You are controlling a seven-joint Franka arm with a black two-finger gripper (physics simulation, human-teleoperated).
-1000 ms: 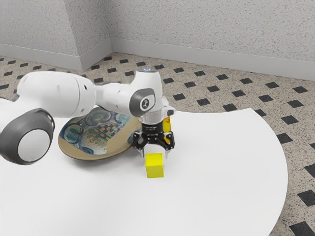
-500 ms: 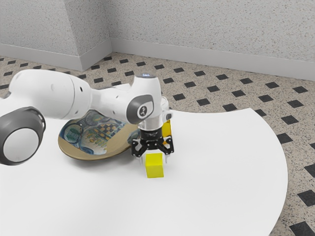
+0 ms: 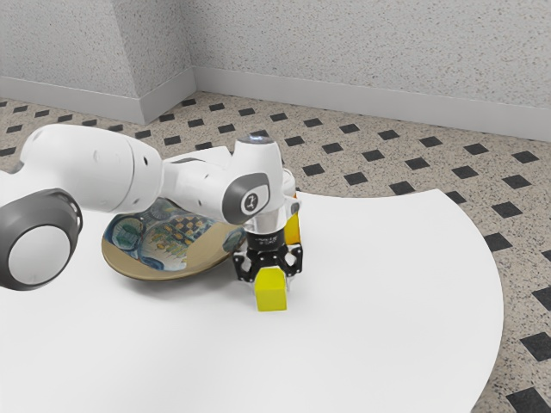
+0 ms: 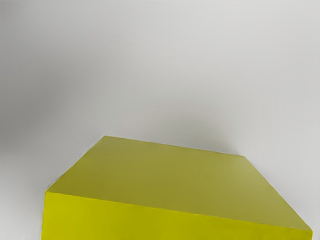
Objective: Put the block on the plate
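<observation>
Now, just below the exterior view's centre, the end effector is down at the yellow block; whether it's clenched or released, I can't tell. The block sits on a smooth white desk, curved at right. Patterned plate centre-left, speckled grey walls up top, dark-diamond floor upper right.

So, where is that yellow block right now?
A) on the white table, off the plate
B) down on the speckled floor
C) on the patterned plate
A: the yellow block sits on the white table, with bare tabletop showing between it and the plate.
</observation>
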